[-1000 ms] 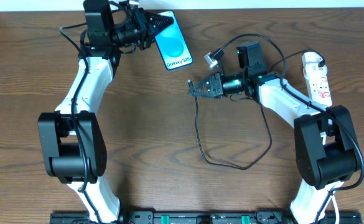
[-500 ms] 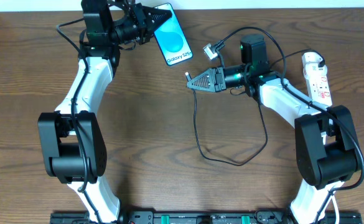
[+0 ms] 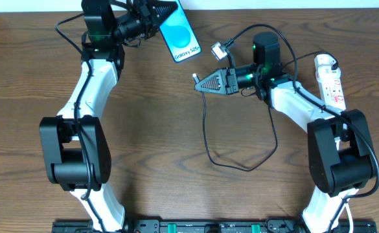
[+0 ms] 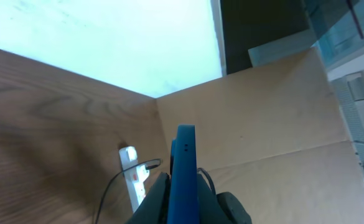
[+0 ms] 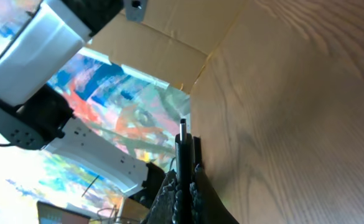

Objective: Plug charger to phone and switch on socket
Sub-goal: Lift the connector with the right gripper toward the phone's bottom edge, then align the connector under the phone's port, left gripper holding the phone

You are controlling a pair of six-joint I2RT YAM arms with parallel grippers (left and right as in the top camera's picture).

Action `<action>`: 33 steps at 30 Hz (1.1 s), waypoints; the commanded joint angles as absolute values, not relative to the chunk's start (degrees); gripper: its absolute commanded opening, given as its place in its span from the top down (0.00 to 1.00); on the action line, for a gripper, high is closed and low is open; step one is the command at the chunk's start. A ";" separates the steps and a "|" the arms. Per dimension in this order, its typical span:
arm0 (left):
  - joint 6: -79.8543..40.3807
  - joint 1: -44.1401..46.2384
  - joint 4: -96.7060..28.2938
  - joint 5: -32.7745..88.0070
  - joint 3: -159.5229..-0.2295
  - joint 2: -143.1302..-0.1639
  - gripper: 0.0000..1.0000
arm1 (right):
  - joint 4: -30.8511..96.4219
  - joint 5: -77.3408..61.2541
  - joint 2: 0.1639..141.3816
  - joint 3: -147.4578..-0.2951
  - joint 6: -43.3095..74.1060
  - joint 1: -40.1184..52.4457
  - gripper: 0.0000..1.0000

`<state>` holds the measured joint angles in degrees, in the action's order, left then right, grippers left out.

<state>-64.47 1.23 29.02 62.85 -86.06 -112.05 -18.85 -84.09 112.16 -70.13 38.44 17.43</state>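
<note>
My left gripper (image 3: pixel 159 12) at the far edge of the table is shut on one end of the phone (image 3: pixel 184 37), whose blue screen faces up. In the left wrist view the phone (image 4: pixel 185 171) stands edge-on between the fingers (image 4: pixel 158 196). To the right of the phone, my right gripper (image 3: pixel 201 83) points left. It is shut on the charger's black cable close to its small plug tip (image 3: pixel 195 77). In the right wrist view the tip (image 5: pixel 183 126) sticks out past the gripper (image 5: pixel 185 177). The cable (image 3: pixel 231 165) loops over the table. The white socket (image 3: pixel 332 81) lies at the far right.
A small silver camera mounted on the right arm sits between phone and gripper. The socket (image 4: pixel 130 180) shows in the left wrist view beyond the phone. A cardboard wall (image 4: pixel 256 112) stands behind the table's right side.
The left gripper has carried the phone a little toward the far edge. The right gripper has risen with the plug tip, and the cable loop has shifted with it.
</note>
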 commanded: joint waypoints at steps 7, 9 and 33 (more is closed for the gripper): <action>-71.11 0.93 36.49 66.63 -87.13 -110.48 0.92 | -25.89 -86.72 113.06 -70.46 45.23 16.67 0.99; -72.14 0.93 38.48 67.61 -87.13 -110.48 0.93 | -27.27 -86.50 113.06 -70.46 46.65 16.40 0.99; -75.75 0.95 39.97 63.53 -87.13 -110.48 0.93 | -43.66 -82.65 113.06 -70.46 59.79 15.75 0.99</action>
<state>-74.87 1.23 39.22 64.16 -86.06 -112.05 -42.89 -83.46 112.16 -70.13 59.05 15.79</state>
